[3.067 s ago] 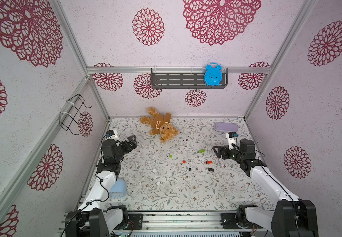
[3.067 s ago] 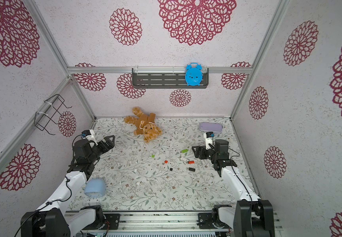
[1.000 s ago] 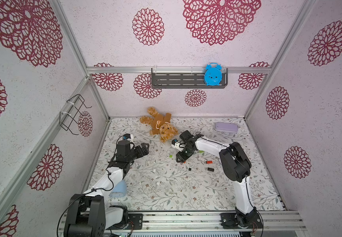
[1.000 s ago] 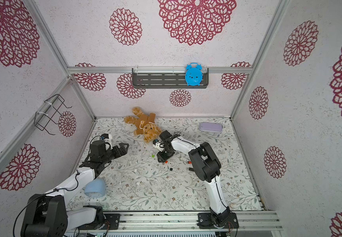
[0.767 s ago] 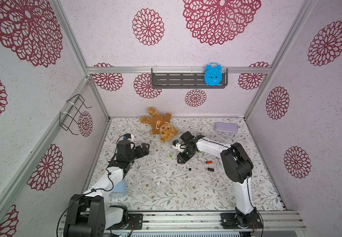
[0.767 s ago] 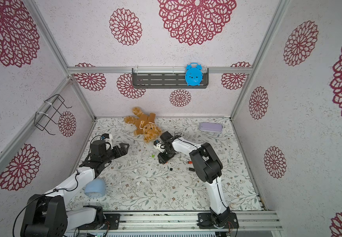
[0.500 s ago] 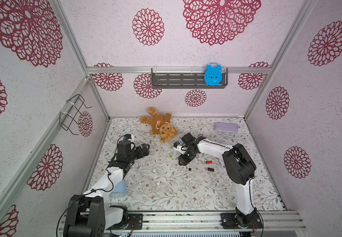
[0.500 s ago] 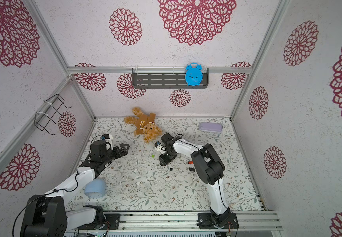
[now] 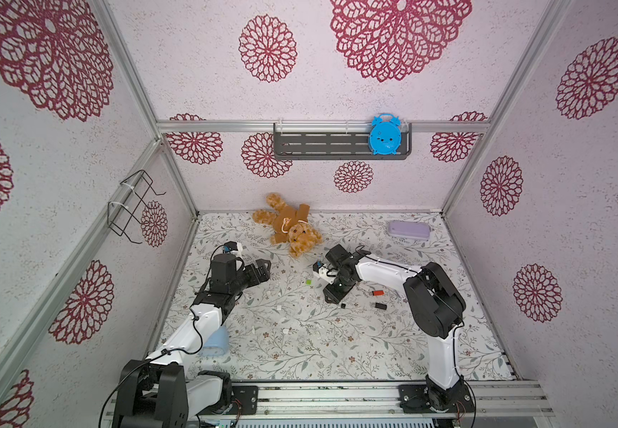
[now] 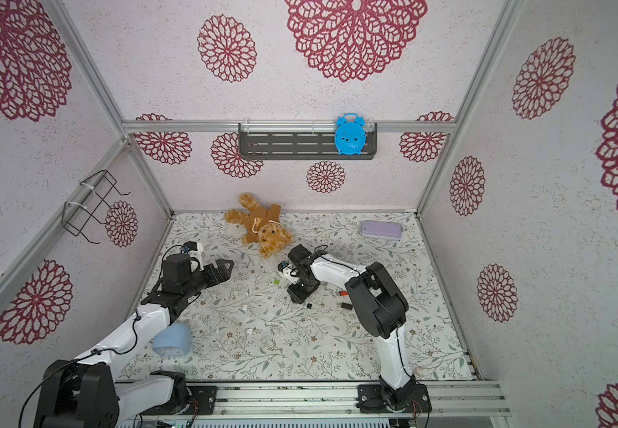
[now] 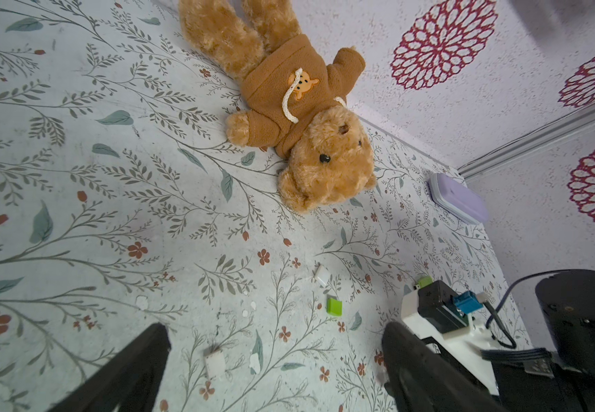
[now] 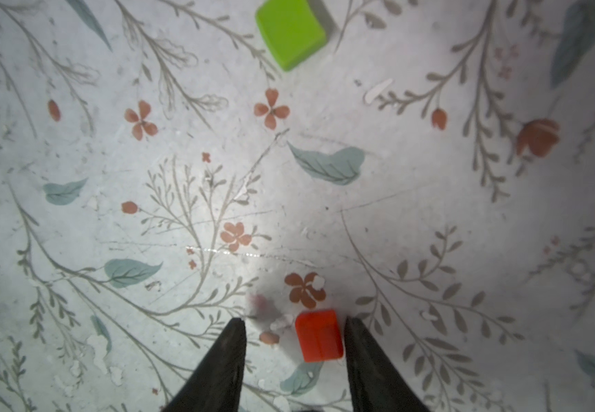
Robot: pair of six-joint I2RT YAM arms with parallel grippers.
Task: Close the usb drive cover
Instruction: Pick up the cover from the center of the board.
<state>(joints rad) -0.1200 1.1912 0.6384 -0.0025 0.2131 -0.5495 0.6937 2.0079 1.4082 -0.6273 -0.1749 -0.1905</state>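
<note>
Far left: the left gripper (image 9: 263, 267) hangs over the left side of the table (image 9: 300, 352), jaws spread wide with nothing between them, pointing toward the middle. A pale blue cup (image 9: 215, 341) sits under that arm near the front edge. The teddy bear (image 9: 289, 228) lies face up by the rear wall, between the two arms. A green cap (image 9: 308, 282) lies loose on the table, just left of the right gripper (image 9: 331, 295), which points down at the table with its tips low over it. Wrist view: jaws partly spread and the red cap (image 12: 319, 335) flat on the table between the fingertips, against one finger (image 12: 363, 349), with a clear gap to the other. Not pinched. The cap is off its drive: the red usb drive (image 9: 378, 293) lies apart to the right, beside the right forearm. A black usb drive (image 9: 380, 306) lies just in front of it, and a small black cap (image 9: 343, 306) near the gripper. The purple case (image 9: 408, 229) is in the far right corner.
</note>
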